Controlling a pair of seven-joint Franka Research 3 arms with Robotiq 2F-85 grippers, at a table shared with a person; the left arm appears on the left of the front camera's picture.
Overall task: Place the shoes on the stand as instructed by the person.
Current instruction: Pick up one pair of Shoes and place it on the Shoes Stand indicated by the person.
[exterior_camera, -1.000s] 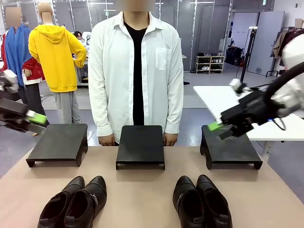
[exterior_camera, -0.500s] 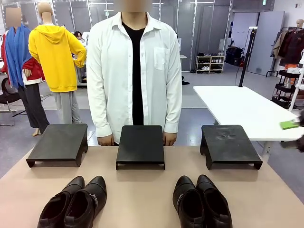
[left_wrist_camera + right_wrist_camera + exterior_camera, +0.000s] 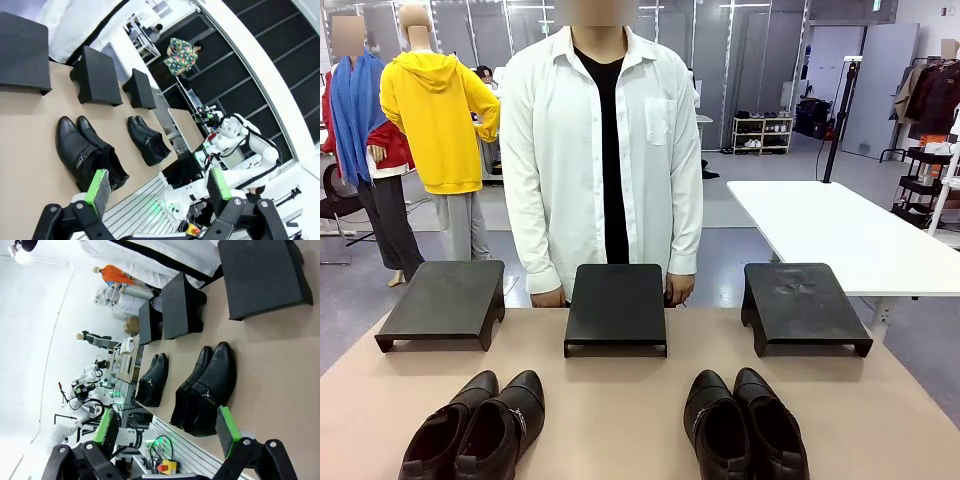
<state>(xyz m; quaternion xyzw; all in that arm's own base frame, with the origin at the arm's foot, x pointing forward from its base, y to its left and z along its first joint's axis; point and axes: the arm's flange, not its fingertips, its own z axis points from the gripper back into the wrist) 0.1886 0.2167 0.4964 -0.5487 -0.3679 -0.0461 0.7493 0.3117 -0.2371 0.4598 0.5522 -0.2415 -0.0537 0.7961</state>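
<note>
Left gripper [image 3: 158, 184]: fingers apart, holding nothing. Right gripper [image 3: 166, 424]: the same. The left pair of shoes [image 3: 475, 425] lies on the robot's side of the middle stand [image 3: 616, 305], off to its left. The right pair of shoes [image 3: 745, 425] lies on the robot's side, off to its right. Long axes run toward the person [image 3: 605, 150], toes leading. Each gripper is judged nearer its own side's pair. The person, behind the middle stand, is indicating no stand.
</note>
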